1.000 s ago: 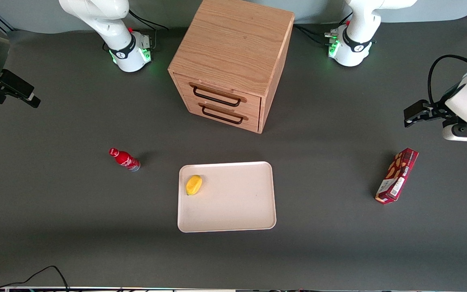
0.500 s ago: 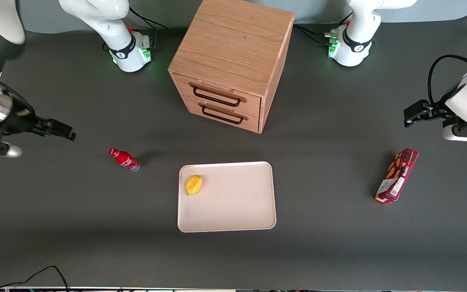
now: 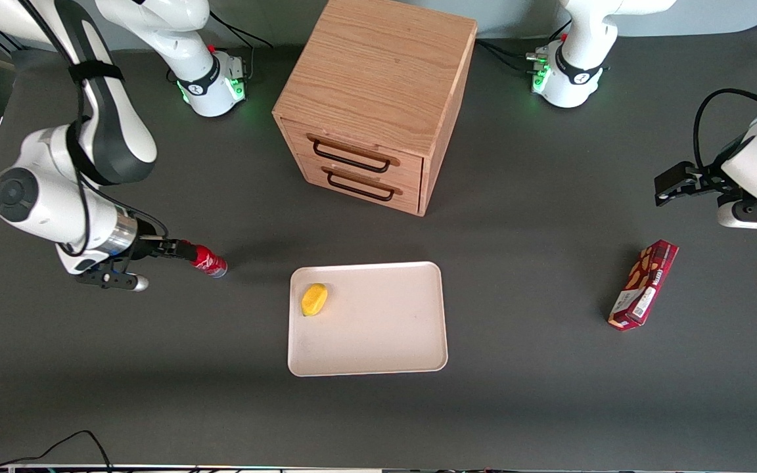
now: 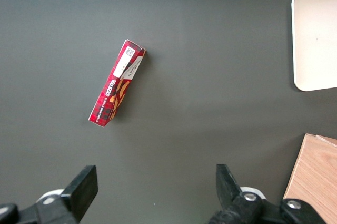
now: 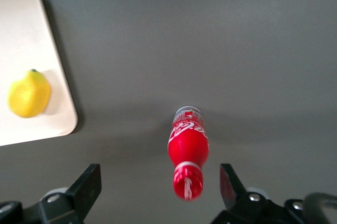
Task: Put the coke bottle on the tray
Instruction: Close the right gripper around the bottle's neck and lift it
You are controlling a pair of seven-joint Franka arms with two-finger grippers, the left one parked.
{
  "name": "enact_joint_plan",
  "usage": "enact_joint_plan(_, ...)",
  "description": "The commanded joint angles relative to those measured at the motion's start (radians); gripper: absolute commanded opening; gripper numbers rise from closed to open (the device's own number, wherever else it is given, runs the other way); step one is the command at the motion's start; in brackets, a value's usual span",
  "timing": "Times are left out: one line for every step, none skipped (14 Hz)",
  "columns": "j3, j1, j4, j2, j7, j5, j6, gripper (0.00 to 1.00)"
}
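The claw [image 3: 178, 249] hangs over the cap end of the coke bottle [image 3: 206, 261], spread wide with one finger [image 5: 88, 188] on each side of the cap and gripping nothing; the bottle stands on the dark counter [image 3: 122, 368], well apart from the tray [image 3: 385, 328], toward the working arm's end; a lemon [image 3: 314, 299] lies in the tray's corner nearest the bottle; a drawer cabinet [image 3: 372, 98] stands farther from the front camera.

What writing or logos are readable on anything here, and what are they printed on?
White script lettering on the coke bottle, standing on the table with the open gripper above it: too blurred to quote.
White brand lettering on the red snack box: WALKERS.
White label with a code on that box: too small to read.
Tray, lemon, wooden drawer cabinet: no text.
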Motion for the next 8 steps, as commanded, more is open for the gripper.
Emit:
enact_joint_plan(0.001,0.002,-0.080,0.001,0.020,-0.001,0.076,1.00)
enact_joint_plan(0.003,0.002,-0.089,0.004,0.023,-0.001,0.080,1.00)
enact_joint_plan(0.003,0.002,-0.094,0.005,0.027,0.000,0.080,1.00)
enact_joint_plan(0.003,0.002,-0.099,0.007,0.027,0.000,0.080,1.00)
enact_joint_plan(0.003,0.002,-0.100,0.009,0.027,0.000,0.080,1.00)
enact_joint_plan(0.001,0.000,-0.100,0.010,0.024,0.000,0.078,0.92)
enact_joint_plan(0.001,0.000,-0.100,0.012,0.020,0.000,0.077,0.65)
enact_joint_plan(0.001,0.000,-0.099,0.012,0.021,0.000,0.075,0.35)
